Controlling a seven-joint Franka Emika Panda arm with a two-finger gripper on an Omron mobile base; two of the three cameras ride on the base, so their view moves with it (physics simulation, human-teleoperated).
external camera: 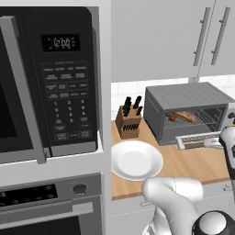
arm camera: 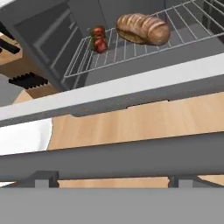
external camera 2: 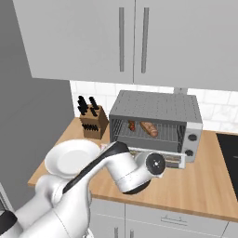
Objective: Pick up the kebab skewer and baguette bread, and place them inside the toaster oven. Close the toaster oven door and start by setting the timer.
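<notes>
The grey toaster oven (external camera: 188, 97) (external camera 2: 158, 106) stands open on the wooden counter. On its wire rack lie the golden-brown baguette bread (arm camera: 143, 28) (external camera: 186, 116) (external camera 2: 149, 128) and, to its left, the kebab skewer (arm camera: 99, 38) (external camera: 170, 117) (external camera 2: 132, 125) with dark red chunks. The toaster oven door (external camera: 197, 140) (external camera 2: 175, 161) (arm camera: 131, 87) hangs down and forward. Its silver handle bar (arm camera: 113, 155) runs straight across the hand view. My gripper (arm camera: 113, 181) is open, its two fingertips (arm camera: 43, 179) set wide apart just short of that bar, holding nothing.
A white plate (external camera: 136, 159) (external camera 2: 72, 157) lies left of the oven, and a knife block (external camera: 128, 120) (external camera 2: 93, 122) stands behind it. The black microwave (external camera: 50, 78) and wall oven (external camera: 46, 202) fill the left. A dark cooktop (external camera 2: 230, 153) is at the right.
</notes>
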